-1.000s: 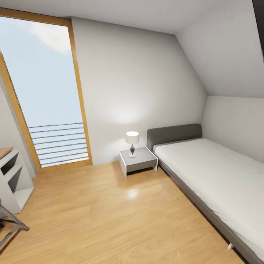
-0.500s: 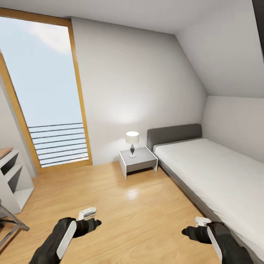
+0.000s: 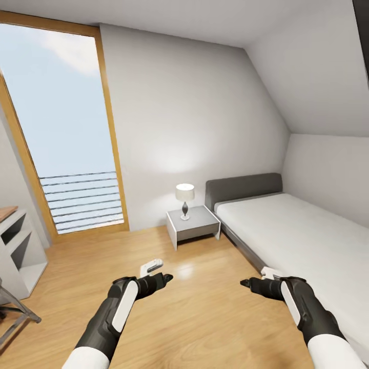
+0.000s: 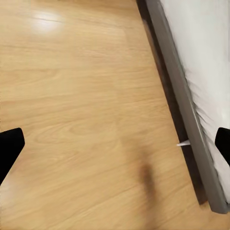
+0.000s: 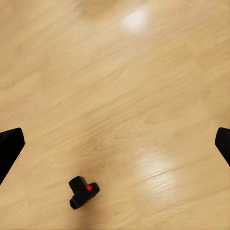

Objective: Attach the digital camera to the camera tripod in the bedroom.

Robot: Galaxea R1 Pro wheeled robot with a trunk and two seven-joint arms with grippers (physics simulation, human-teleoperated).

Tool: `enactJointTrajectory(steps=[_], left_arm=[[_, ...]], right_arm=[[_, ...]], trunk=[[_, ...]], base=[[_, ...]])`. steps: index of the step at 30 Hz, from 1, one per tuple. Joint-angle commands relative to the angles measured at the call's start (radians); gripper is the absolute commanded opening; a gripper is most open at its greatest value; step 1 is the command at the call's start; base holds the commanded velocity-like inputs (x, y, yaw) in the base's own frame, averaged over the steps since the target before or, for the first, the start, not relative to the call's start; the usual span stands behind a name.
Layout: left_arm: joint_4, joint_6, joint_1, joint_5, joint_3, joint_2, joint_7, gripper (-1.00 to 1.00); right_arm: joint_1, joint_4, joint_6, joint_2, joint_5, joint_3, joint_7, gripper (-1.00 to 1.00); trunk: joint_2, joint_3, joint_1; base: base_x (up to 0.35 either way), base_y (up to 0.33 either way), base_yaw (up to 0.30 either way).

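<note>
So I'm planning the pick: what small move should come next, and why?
Probably lower the right hand toward the digital camera. In the right wrist view its fingers stand wide apart and empty, and the camera lies alone on the wood floor, off to one side of the gap, so the hand likely needs to centre over it first.

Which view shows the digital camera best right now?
Right wrist view. The digital camera lies on the wood floor there, a small black body with its red dot visible, between the open right claw fingertips at the frame edges. I can't pick it out in the head view or the left wrist view.
</note>
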Motion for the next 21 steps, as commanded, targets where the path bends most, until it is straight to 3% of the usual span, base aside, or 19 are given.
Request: enactJointTrajectory(steps=[1, 5, 9, 21], left_arm=[[-0.003, 0.004, -0.001, 0.010, -0.005, -0.003, 0.013, 1.00], [-0.009, 0.003, -0.002, 0.011, -0.034, -0.008, 0.039, 1.00], [-0.012, 0.003, -0.002, 0.015, -0.047, -0.009, 0.066, 1.00], [-0.012, 0.010, -0.003, 0.050, -0.048, -0.006, 0.072, 1.00]], right_arm=[[-0.001, -0.003, 0.007, 0.002, -0.006, -0.001, 0.001, 1.00], [-0.002, -0.008, 0.012, 0.009, -0.008, 0.000, 0.005, 1.00], [-0.003, -0.010, 0.014, 0.012, -0.009, 0.000, 0.013, 1.00], [-0.003, -0.010, 0.015, 0.013, -0.009, 0.000, 0.090, 1.00]], trunk=[[-0.001, -0.002, 0.000], [-0.001, -0.002, 0.000], [-0.029, -0.014, 0.016], [-0.113, -0.052, 0.062]], base=[[0.000, 0.000, 0.000], [0.000, 0.000, 0.000], [0.000, 0.000, 0.000], [0.000, 0.000, 0.000]])
